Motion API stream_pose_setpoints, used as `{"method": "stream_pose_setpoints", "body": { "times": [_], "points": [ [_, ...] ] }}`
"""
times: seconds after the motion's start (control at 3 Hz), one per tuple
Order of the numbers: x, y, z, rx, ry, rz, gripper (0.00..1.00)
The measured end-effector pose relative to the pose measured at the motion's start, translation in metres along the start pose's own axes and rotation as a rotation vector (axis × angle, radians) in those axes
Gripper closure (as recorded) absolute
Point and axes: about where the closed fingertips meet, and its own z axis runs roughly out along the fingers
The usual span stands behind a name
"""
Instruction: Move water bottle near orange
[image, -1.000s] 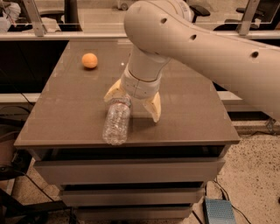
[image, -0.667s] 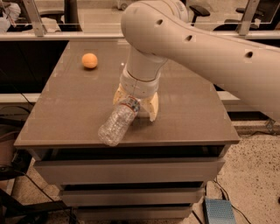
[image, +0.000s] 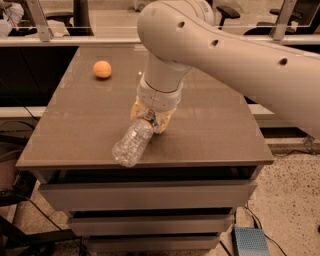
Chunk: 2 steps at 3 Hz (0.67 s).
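The clear ribbed water bottle (image: 132, 143) lies at an angle near the front of the brown table (image: 215, 125), its base pointing to the front left edge and its neck end up between my fingers. My gripper (image: 150, 119) is shut on the bottle's neck, with the yellowish fingers (image: 163, 122) close on either side. The cap is hidden by the gripper. The small round orange (image: 102, 69) sits at the back left of the table, well apart from the bottle.
My large white arm (image: 225, 47) reaches in from the upper right over the table's right half. Drawers (image: 150, 195) sit under the tabletop. A blue object (image: 250, 241) lies on the floor at lower right. A glass rail and chairs stand behind the table.
The fingers, spread wide around the bottle's top a second ago, have closed on its neck. The bottle has swung so its base points more to the front left.
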Motion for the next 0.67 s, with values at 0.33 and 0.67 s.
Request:
{"method": "stream_pose_setpoints", "body": {
  "times": [0.33, 0.67],
  "points": [
    [0.0104, -0.0125, -0.0301, 0.039, 0.051, 0.085, 1.00],
    [0.0134, -0.0182, -0.0393, 0.062, 0.060, 0.176, 1.00]
  ]
}}
